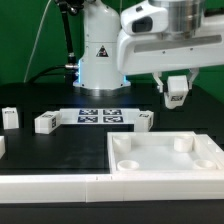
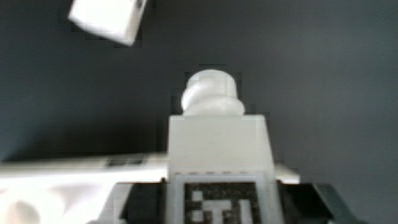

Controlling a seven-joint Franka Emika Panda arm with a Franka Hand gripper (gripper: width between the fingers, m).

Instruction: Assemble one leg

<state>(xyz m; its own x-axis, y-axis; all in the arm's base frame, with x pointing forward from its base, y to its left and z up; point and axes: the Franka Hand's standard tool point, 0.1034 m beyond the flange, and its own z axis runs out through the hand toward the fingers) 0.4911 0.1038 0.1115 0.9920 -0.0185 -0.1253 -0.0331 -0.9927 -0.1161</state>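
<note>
My gripper (image 1: 177,88) is shut on a leg (image 1: 178,93), a small white post with a black-and-white tag, and holds it in the air above the black table behind the white tabletop (image 1: 150,163). The tabletop lies flat with round corner sockets facing up. In the wrist view the leg (image 2: 222,140) sits between the dark fingers (image 2: 143,203), tag near the jaws, its rounded screw end (image 2: 210,90) pointing away. Three more legs lie on the black table: one (image 1: 10,117) at the exterior view's left, one (image 1: 45,122) beside it, one (image 1: 145,120) behind the tabletop.
The marker board (image 1: 100,117) lies at the table's back middle, in front of the robot base (image 1: 98,60). A long white rail (image 1: 50,185) runs along the front. In the wrist view a white piece (image 2: 111,18) lies on the dark table ahead.
</note>
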